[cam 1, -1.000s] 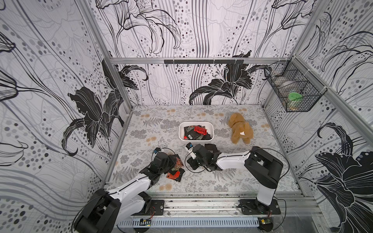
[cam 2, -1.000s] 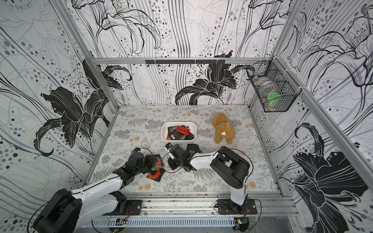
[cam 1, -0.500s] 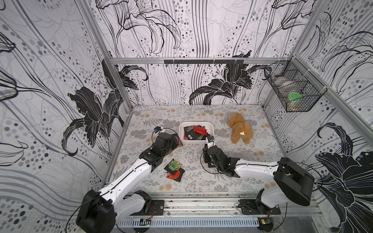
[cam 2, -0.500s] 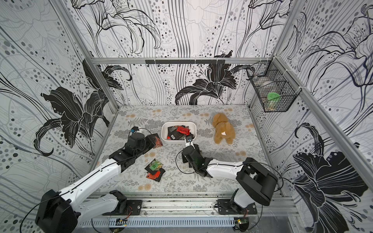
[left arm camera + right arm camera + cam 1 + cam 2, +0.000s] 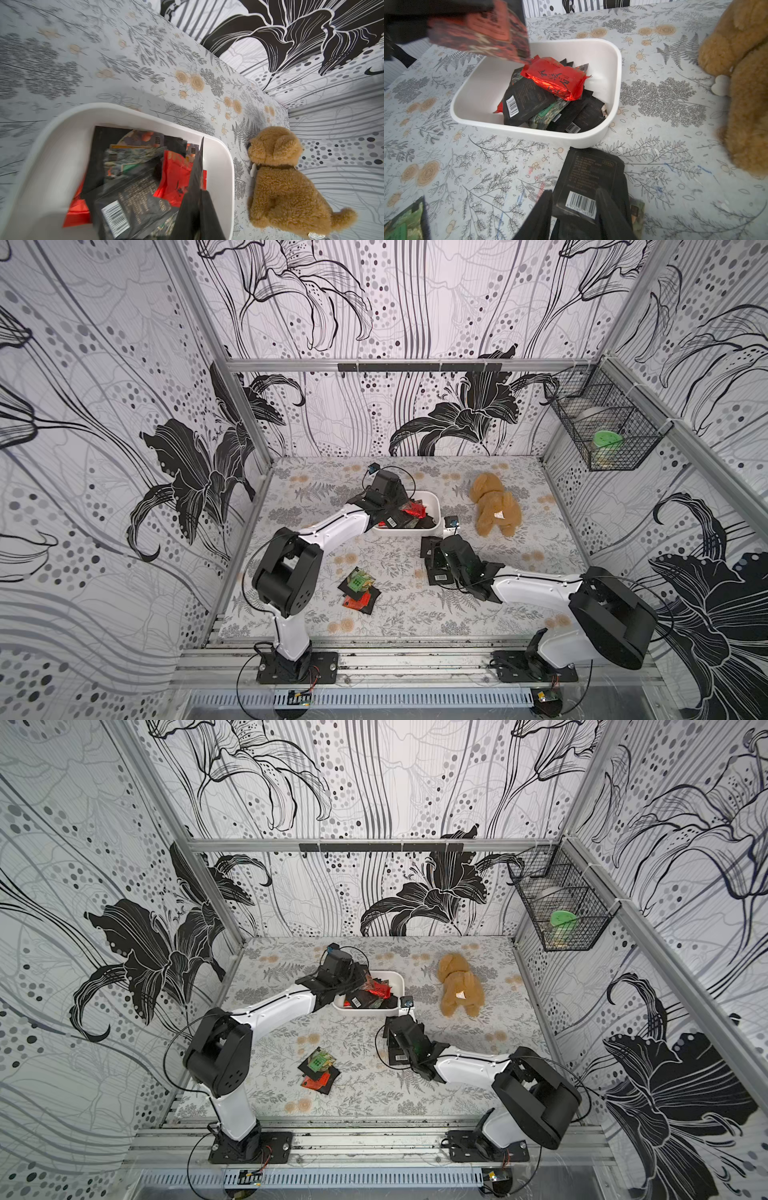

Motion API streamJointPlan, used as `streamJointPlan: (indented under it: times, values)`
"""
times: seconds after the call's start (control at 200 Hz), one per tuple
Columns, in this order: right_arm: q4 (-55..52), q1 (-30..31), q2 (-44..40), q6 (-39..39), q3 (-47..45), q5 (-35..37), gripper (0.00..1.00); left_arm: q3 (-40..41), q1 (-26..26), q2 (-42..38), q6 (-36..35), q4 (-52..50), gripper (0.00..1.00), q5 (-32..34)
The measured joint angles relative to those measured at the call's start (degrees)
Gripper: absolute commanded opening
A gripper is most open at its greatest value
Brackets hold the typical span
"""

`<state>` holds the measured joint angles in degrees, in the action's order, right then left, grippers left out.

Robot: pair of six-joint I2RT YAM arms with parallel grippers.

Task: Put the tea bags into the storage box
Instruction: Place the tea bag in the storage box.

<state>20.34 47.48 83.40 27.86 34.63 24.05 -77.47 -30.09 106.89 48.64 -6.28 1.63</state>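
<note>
Left gripper [image 5: 200,193] clenched on a red-labelled bag [image 5: 477,29], above the box [image 5: 405,531] at frame centre in both top views. Right gripper [image 5: 574,192] parted astride a barcode bag [image 5: 589,174] lying on the mat [image 5: 488,166], just below the box. More bags [image 5: 357,583] lie lower centre

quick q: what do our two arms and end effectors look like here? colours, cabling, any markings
Both alike. Left arm and right arm: white tubular links, bulky black joint housings, black base plates. Thin black cables loop off the joints. Left end effector and right end effector are all black with flat tapered fingers; a small blue-tipped module sits at each wrist. No markings readable.
</note>
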Motion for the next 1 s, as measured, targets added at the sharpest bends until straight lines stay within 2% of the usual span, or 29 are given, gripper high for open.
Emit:
streamJointPlan:
  times: [0.16,0.295,0.33,0.441,0.521,0.751,0.996]
  values:
    - [0.68,-0.02,-0.02,-0.28,0.0,-1.97,0.4,-1.6,-1.42,4.33,-0.02,2.19,0.1,-1.6]
    - [1.18,-0.02,-0.02,-0.7,0.0,-3.69,0.41,-1.6,-2.08,5.25,-0.44,2.19,0.31,-0.94]
    - [1.36,-0.02,-0.02,-0.94,0.0,-4.33,0.41,-1.57,-2.1,5.22,-0.74,2.05,0.39,-0.31]
    - [1.7,-0.02,0.0,-1.84,0.0,-6.4,0.41,-1.44,-1.97,4.92,-1.18,0.87,0.52,2.32]
    - [1.95,-0.02,0.0,-2.32,0.0,-7.87,0.41,-0.15,-1.73,3.41,-1.31,-0.9,0.55,4.61]
    - [3.32,-0.02,0.0,-3.8,0.0,-12.55,0.41,9.55,-1.31,-10.23,-0.96,-5.09,0.66,11.93]
    - [4.48,0.09,1.99,-6.56,1.27,-20.44,0.4,30.56,-0.28,-32.44,3.63,-4.07,0.74,15.47]
